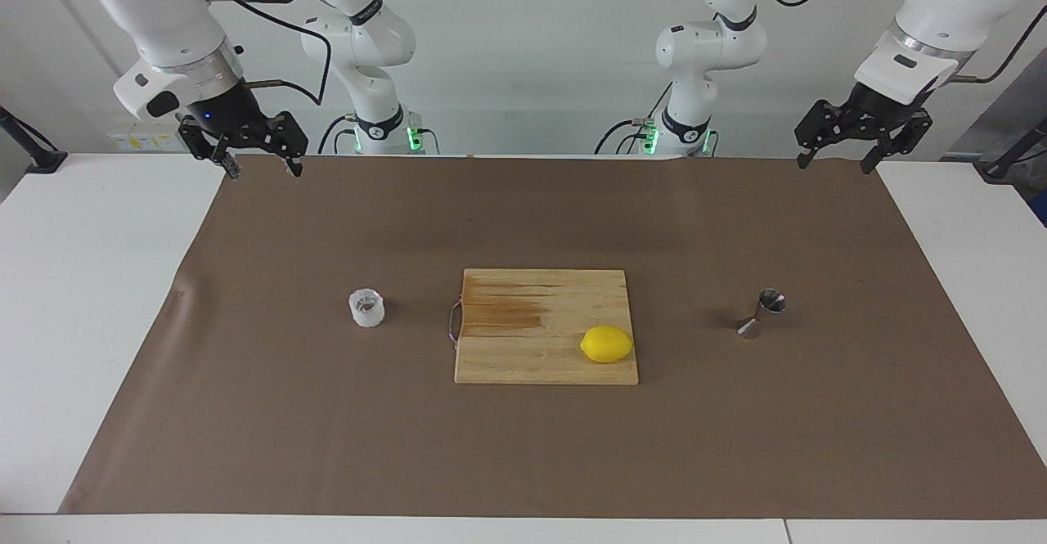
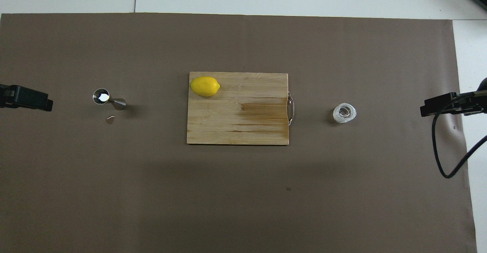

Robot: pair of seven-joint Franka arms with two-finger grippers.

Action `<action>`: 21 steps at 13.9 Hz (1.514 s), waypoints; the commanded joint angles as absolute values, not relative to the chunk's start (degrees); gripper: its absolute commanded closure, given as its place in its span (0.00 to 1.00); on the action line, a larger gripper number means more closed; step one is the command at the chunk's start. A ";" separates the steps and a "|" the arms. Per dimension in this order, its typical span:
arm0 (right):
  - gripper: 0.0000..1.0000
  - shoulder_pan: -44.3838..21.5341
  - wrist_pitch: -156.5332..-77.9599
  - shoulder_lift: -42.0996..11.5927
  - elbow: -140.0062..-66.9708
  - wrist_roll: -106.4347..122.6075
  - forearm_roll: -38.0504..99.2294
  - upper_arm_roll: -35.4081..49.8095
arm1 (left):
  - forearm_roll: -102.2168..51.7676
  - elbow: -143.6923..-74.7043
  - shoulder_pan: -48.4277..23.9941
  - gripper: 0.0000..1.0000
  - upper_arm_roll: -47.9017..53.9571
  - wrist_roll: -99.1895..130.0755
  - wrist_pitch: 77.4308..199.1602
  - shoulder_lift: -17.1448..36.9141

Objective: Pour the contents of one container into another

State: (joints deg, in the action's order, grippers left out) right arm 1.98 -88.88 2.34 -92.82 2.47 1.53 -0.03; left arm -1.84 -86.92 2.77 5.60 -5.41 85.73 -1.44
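Note:
A small translucent ridged cup stands on the brown paper beside the cutting board, toward the right arm's end of the table. The steel hourglass jigger stands upright, mouth up, toward the left arm's end. My right gripper hangs open and empty over the paper's right-hand end, well away from the cup. My left gripper also hangs open and empty over the paper's left-hand end, well away from the jigger. Both arms wait.
A wooden cutting board with a wire handle lies between the cup and the jigger. A yellow lemon rests on its corner toward the jigger. Brown paper covers the white table.

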 commanded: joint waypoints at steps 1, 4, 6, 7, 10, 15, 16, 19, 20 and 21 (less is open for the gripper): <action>0.00 2.46 -88.51 2.81 -93.08 1.41 1.05 0.44 | -1.05 -88.85 3.43 0.00 5.89 -6.59 85.34 -3.25; 0.00 2.46 -88.51 2.81 -93.08 1.49 1.05 0.44 | -1.14 -89.03 3.52 0.00 5.80 -6.59 85.08 -3.34; 0.00 2.46 -88.51 2.81 -93.08 1.41 1.05 0.44 | -1.32 -89.03 3.60 0.00 5.54 -5.54 84.99 -3.34; 0.00 2.46 -88.51 2.81 -93.08 1.41 1.05 0.44 | -1.67 -89.12 3.95 0.00 5.45 -4.58 84.99 -3.43; 0.00 2.46 -88.51 2.81 -93.08 1.41 1.05 0.44 | -1.84 -93.24 4.22 0.00 5.36 1.30 85.34 -5.27; 0.00 2.46 -88.51 2.81 -93.08 1.41 1.05 0.44 | -9.91 -103.96 7.73 0.00 5.27 23.32 94.46 -8.96; 0.00 2.46 -88.51 2.81 -93.08 1.41 1.05 0.44 | -12.37 -104.84 8.78 0.00 5.27 28.51 95.27 -8.88; 0.00 2.46 -88.51 2.81 -93.08 1.41 1.05 0.44 | -18.61 -108.09 11.85 0.00 5.27 39.77 98.77 -8.70; 0.00 2.46 -88.51 2.81 -93.08 1.41 1.05 0.44 | -20.46 -108.63 12.30 0.00 5.27 43.64 99.48 -8.53; 0.00 2.46 -88.51 2.81 -93.08 1.41 1.05 0.44 | -21.52 -109.59 12.30 0.00 5.27 47.77 100.62 -8.35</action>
State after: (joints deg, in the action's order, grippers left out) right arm 1.98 -88.88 2.34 -92.82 2.47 1.53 -0.03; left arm -18.61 -105.87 11.20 4.86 40.52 97.62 -6.52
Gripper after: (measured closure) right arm 0.000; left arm 0.000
